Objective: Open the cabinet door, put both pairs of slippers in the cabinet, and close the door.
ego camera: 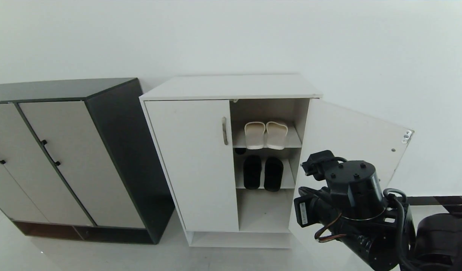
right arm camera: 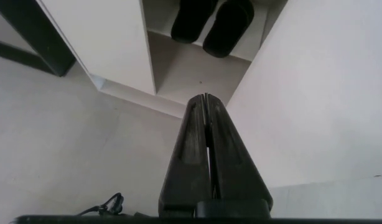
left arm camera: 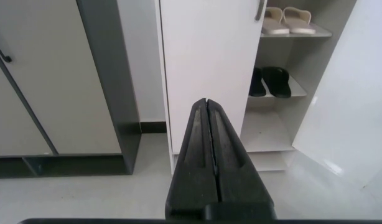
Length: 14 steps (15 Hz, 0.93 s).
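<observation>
Slippers (ego camera: 255, 135) shelved, centre frame | door (ego camera: 351, 139) open at right | right gripper (right arm camera: 206, 99) pressed together | advised: push door's free edge steadily until flush.

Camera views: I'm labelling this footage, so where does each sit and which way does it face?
Head view: on the head, looking down at the white cabinet, door open; right arm shows.
Left wrist view: on that wrist, facing the cabinet front past the shut left gripper.
Right wrist view: on that wrist, aimed at floor and cabinet bottom past the shut right gripper.
Shared: all show the black slippers.
</observation>
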Motion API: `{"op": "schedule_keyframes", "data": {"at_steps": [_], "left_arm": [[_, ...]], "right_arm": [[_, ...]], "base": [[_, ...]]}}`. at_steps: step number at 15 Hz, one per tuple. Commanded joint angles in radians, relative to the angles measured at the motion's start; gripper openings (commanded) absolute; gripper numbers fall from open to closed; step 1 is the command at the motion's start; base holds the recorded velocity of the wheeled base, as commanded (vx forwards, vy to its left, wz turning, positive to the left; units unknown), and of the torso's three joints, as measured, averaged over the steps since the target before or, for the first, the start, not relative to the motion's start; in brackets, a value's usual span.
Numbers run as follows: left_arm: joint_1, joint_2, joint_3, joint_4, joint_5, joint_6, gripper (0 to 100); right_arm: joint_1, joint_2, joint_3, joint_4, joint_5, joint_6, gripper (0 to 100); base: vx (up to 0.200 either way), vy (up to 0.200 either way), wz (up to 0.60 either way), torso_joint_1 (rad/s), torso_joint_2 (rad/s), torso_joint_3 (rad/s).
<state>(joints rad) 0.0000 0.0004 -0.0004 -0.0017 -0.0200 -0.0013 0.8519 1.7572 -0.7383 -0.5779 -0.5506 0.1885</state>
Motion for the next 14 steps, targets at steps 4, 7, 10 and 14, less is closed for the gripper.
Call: {"op": "schedule_keyframes", "data": {"at_steps": [4, 7, 10, 14], "left_arm": [[0.000, 0.001, 0.000, 0.000, 0.000, 0.000, 0], [0.000, 0.001, -0.001, 0.000, 0.000, -0.002, 0], [0.000, 0.001, 0.000, 0.000, 0.000, 0.000, 0], [0.000, 0.001, 0.000, 0.000, 0.003, 0.001, 0]], "right_arm": [[-0.002, -0.002, -0.006, -0.002, 0.000, 0.000, 0], [-0.002, 0.001, -0.006, -0.002, -0.002, -0.001, 0], [0.003, 0.001, -0.001, 0.000, -0.003, -0.001, 0], [0.001, 0.001, 0.000, 0.000, -0.005, -0.001, 0]], "base": [[0.000, 0.000, 0.00, 0.172, -0.48, -0.308], [0.000, 0.000, 0.00, 0.186, -0.50, -0.308], [0.000, 0.000, 0.00, 0.207, -0.51, -0.308], [0.000, 0.000, 0.00, 0.229, -0.53, -0.308]]}}
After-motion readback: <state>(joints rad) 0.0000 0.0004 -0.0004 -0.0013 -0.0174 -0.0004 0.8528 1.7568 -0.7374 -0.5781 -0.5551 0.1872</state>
